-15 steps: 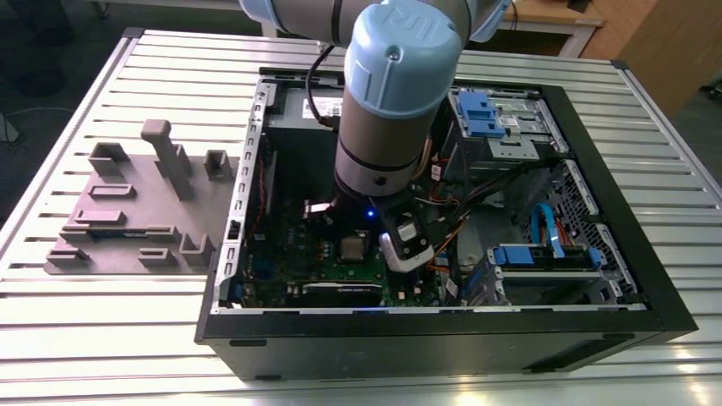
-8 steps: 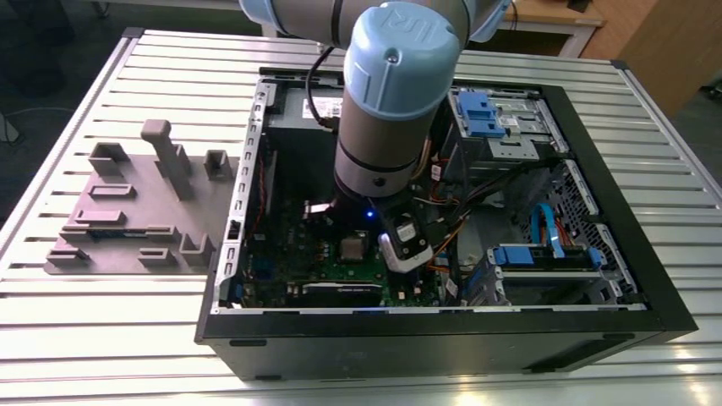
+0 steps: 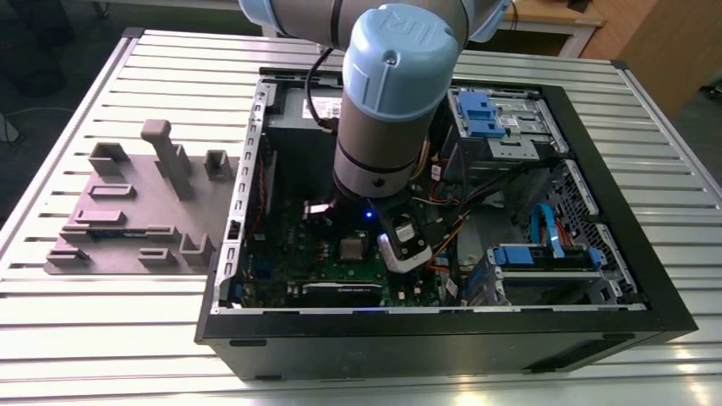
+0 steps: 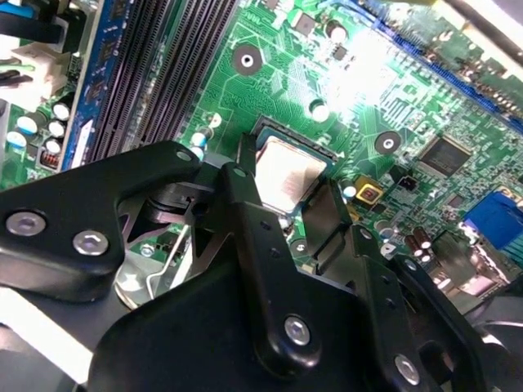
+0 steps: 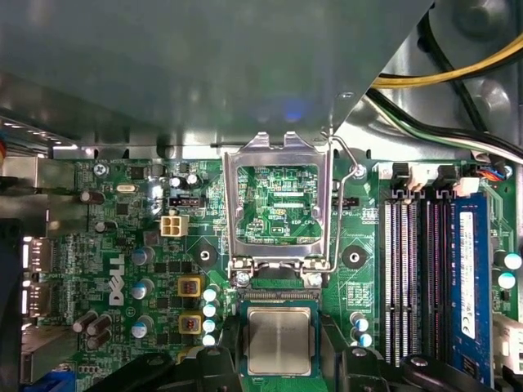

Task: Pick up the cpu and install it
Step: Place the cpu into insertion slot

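1. One gripper (image 4: 286, 186) on the arm (image 3: 390, 101) reaches down into one open computer case (image 3: 451, 326), which stands on the slatted counter (image 3: 113, 338).
2. Its two black fingers (image 4: 245, 212) are closed against opposite edges of the one cpu (image 5: 279, 339).
3. The cpu lies silver top up at the socket of the motherboard (image 5: 106, 204). It is just beside the hinge of the one load plate (image 5: 278, 149), which is swung open.
4. Two yellow square parts (image 5: 189, 286) sit near the load plate, on the side away from the dark memory slots (image 5: 417, 278).
5. One grey fixture (image 3: 135, 211) rests on the counter outside the case, well apart from the load plate, towards the exterior view's left.
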Motion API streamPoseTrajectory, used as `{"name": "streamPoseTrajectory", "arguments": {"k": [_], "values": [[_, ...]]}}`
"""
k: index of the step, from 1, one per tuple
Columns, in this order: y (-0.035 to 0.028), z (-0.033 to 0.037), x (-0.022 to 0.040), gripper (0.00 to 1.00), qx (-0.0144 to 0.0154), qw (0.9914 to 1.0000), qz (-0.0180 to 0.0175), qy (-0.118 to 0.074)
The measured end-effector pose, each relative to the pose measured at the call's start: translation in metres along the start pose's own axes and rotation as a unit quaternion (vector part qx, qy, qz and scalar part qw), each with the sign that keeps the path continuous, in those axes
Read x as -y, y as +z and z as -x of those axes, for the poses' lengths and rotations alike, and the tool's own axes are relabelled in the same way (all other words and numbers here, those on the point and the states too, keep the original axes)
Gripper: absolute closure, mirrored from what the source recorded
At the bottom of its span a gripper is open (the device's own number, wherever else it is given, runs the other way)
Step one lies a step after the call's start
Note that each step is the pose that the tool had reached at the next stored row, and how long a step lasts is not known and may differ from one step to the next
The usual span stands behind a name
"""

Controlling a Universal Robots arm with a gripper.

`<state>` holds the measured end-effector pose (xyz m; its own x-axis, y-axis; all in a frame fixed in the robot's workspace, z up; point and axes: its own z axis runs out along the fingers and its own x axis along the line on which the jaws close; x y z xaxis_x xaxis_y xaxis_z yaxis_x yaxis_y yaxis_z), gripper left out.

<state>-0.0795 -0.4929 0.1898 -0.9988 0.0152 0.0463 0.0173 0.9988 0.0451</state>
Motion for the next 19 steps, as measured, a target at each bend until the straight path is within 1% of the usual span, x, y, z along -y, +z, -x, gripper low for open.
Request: {"name": "streamPoseTrajectory", "arguments": {"k": [5,14,17,18,19], "values": [[0.0024,0.0001,0.0001,0.53,0.0000,1.00000,0.0004,0.000],[0.0029,0.0001,0.0001,0.53,0.0000,1.00000,0.0006,0.000],[0.0032,0.0001,0.0000,0.52,0.0001,1.00000,0.0009,0.000],[0.0033,0.0002,0.0000,0.46,0.0002,1.00000,0.0009,0.000],[0.0035,0.0002,0.0000,0.46,0.0003,1.00000,0.0010,0.000]]}}
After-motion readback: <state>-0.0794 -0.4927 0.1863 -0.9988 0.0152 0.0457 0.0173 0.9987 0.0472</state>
